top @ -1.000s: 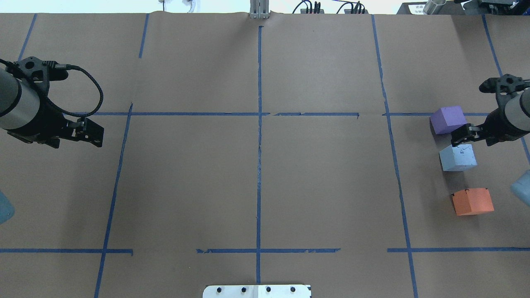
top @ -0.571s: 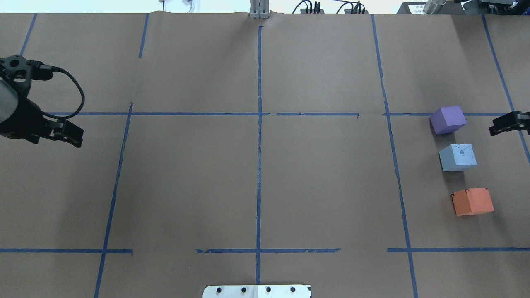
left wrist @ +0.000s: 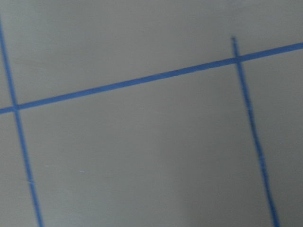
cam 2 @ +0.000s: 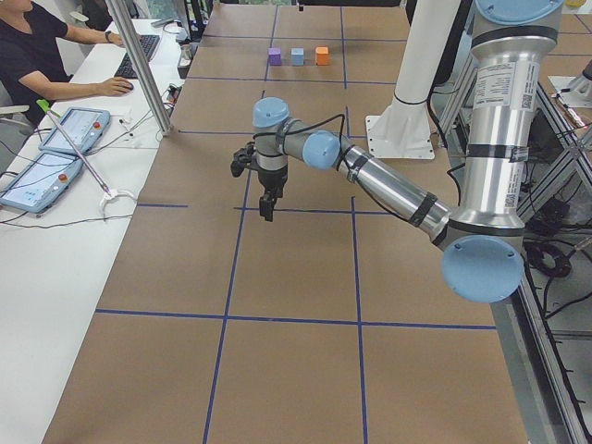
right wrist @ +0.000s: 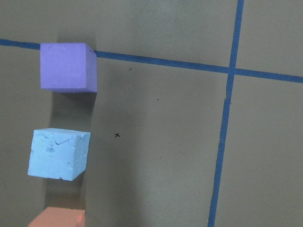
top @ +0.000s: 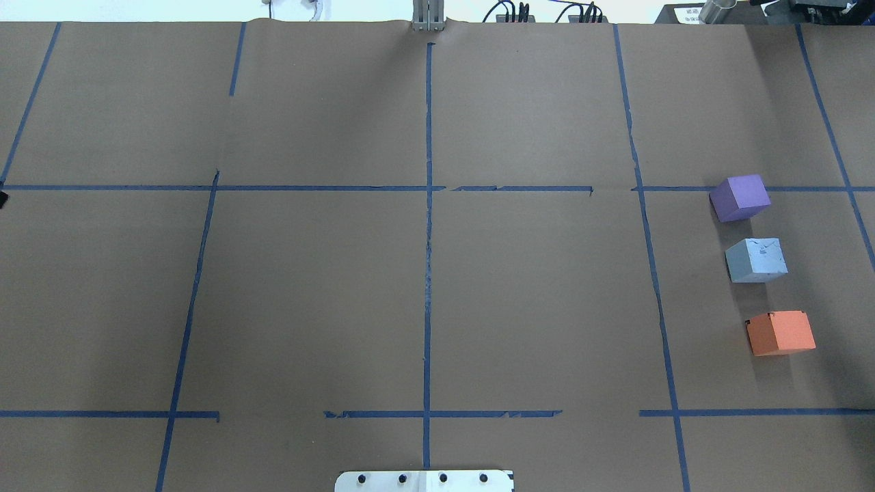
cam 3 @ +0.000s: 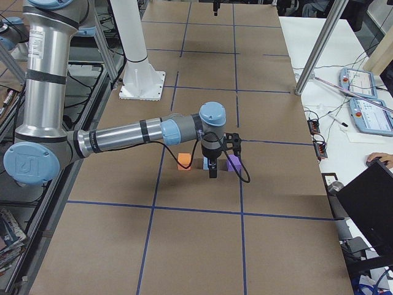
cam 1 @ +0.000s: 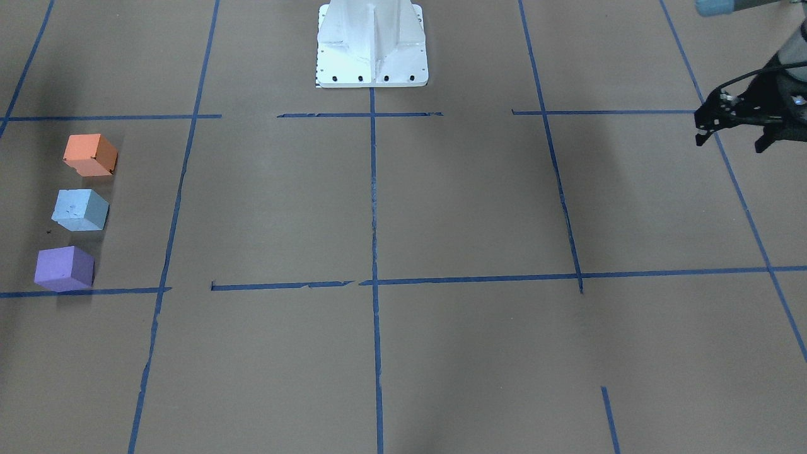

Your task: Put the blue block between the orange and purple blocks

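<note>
On the bench (top: pixel 307 287), a row: purple block (top: pixel 739 197), blue block (top: pixel 756 260) in the middle, orange block (top: pixel 781 333), none touching. Near the row, right hand (cam 3: pixel 212 172); well apart, left hand (cam 2: pixel 267 209). The left is open; cannot tell open or closed for the right.

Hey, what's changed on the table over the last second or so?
Both arms drew back outward: the left tool went to the overhead view's left edge, the right tool past its right edge, away from the blocks. Nothing was taken or let go. The purple block, blue block and orange block kept their row, blue in the middle.
</note>
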